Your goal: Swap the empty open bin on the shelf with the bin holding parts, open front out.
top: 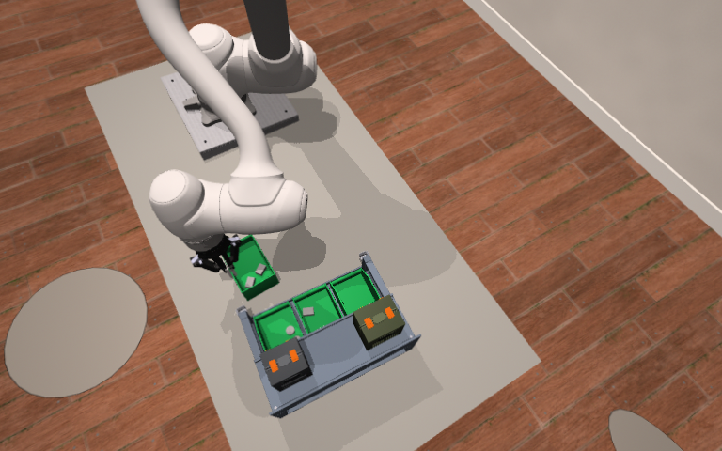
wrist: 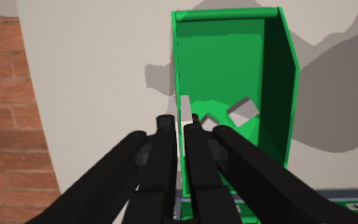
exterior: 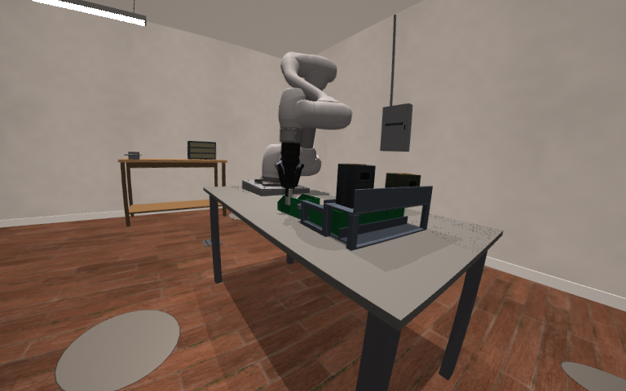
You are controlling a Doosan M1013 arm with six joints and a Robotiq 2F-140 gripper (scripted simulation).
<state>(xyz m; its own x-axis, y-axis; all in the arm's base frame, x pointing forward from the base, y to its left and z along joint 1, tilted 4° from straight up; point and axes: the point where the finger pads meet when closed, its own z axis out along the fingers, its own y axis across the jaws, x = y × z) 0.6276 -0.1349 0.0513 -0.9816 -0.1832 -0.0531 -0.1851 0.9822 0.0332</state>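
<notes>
The green open bin with parts [top: 255, 273] stands on the table beside the grey shelf [top: 324, 329], with several grey parts [wrist: 242, 112] inside. My gripper [top: 229, 264] points down at the bin's side wall. In the wrist view the fingers are shut on that thin green wall [wrist: 177, 93], one finger outside and one inside the bin. The empty green bin [top: 355, 291] stands in the shelf's right spot. In the exterior view the gripper [exterior: 287, 199] reaches down to the bin behind the shelf [exterior: 369, 214].
Two more green bins [top: 276, 327] [top: 318, 310] in the shelf each hold a part. A dark grey box [top: 286, 365] and an olive box [top: 379, 320] sit on the shelf's top board. The arm's base plate [top: 228, 114] is at the table's far end.
</notes>
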